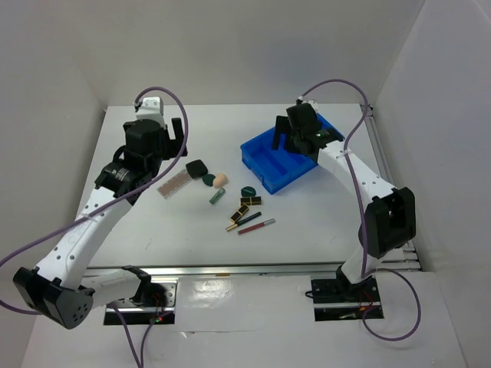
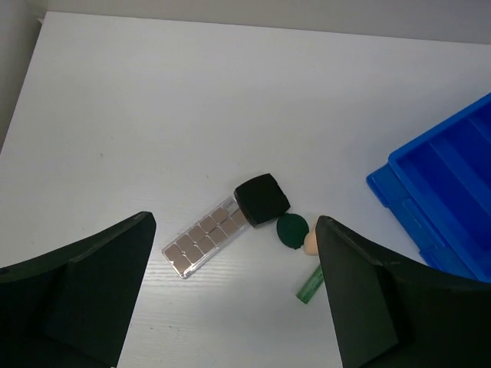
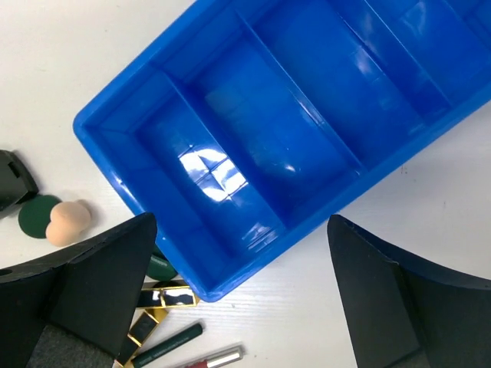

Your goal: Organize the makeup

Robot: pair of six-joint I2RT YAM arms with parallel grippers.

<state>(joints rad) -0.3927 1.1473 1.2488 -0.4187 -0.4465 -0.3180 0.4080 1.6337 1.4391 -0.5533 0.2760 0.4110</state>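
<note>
Sorting has not begun, as far as these views show. All the makeup (image 1: 217,197) lies loose near the middle of the desk (image 1: 307,222), and every compartment of the blue tray (image 1: 267,162) that can be seen holds nothing. The right arm hides part of the tray in the overhead view.

The tray sits at about 2 o'clock from the scatter, with its nearest corner just beside the green jar (image 1: 248,191). At the 10 o'clock end of the scatter, the black compact (image 2: 261,199) touches one end of the glitter strip (image 2: 204,238). The green sponge (image 2: 291,230) and the beige sponge (image 1: 221,181) lie side by side at the compact's 4 o'clock. The green tube (image 2: 311,285) lies just past them. Toward 5 o'clock lie the lipsticks (image 1: 242,211) and the pencils (image 1: 256,225), close together and at mixed angles.

The left hand (image 2: 230,307) hangs above the compact and strip with its fingers spread wide, holding nothing. The right hand (image 3: 242,299) is also fully spread and empty, and hovers over the tray.

Every piece is left to move. The flat strip and thin pencils look hardest to pinch off the desk. The jar and compact look easier first picks.
</note>
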